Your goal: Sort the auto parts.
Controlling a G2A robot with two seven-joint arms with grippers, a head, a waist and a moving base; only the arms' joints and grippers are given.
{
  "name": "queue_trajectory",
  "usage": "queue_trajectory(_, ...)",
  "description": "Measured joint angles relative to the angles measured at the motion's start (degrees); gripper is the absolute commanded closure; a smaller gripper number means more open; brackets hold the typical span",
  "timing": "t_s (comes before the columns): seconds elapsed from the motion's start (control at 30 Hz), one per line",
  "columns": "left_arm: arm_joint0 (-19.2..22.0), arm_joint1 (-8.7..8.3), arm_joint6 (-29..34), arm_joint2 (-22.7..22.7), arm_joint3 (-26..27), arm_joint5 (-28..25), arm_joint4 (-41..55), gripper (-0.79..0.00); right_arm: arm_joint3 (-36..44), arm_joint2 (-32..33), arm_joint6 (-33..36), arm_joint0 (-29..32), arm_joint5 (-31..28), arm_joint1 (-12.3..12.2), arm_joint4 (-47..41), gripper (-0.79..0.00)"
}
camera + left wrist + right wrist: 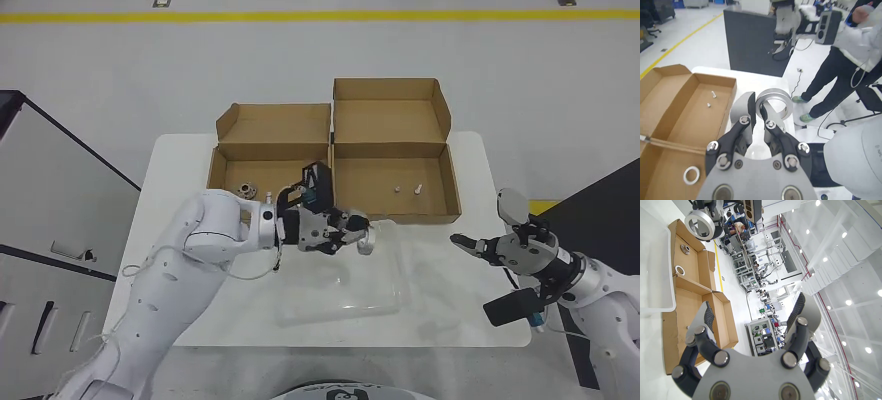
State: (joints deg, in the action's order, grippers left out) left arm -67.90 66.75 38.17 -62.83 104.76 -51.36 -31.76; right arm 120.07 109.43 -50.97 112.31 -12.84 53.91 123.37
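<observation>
Ring (774, 92) in left end effector (757, 105) beside box (730, 102)

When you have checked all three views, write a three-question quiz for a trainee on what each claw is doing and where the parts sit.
1. True or false: the right claw is shut.
2. What does the left claw grip? A: a bolt. B: a large metal ring. C: a flange.
3. Fill in: seen from the robot, the two bolts lie in the ____ cardboard box.

Key: 1 false; 2 B; 3 right.
</observation>
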Motion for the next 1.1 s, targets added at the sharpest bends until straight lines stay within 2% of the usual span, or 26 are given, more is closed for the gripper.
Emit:
queue_trajectory(0.13,-0.22,1.03,-14.03,1.61,-4.93,-6.58,-1.37,0.0,0.0,0.0,0.0,0.0,0.0,0.0,0.0,-0.785)
queue_trajectory(0.33,1.08,1.82,-33.15,4.93,-6.75,-6.63,-5.77,0.0,0.0,0.0,0.0,0.0,0.0,0.0,0.0,-0.785)
queue_trajectory(0.77,5.16,-0.49,-81.21,12.98,-13.58,-6.64,-32.99,0.0,0.0,0.0,0.0,0.0,0.0,0.0,0.0,-0.785)
queue_trajectory(0.83,5.6,-0.75,-85.6,13.28,-13.91,-6.63,-35.02,0.0,0.0,0.0,0.0,0.0,0.0,0.0,0.0,-0.785)
queue_trajectory(1.1,3.91,-1.39,-89.14,10.21,-9.24,-1.99,-34.77,0.0,0.0,0.0,0.0,0.0,0.0,0.0,0.0,-0.785)
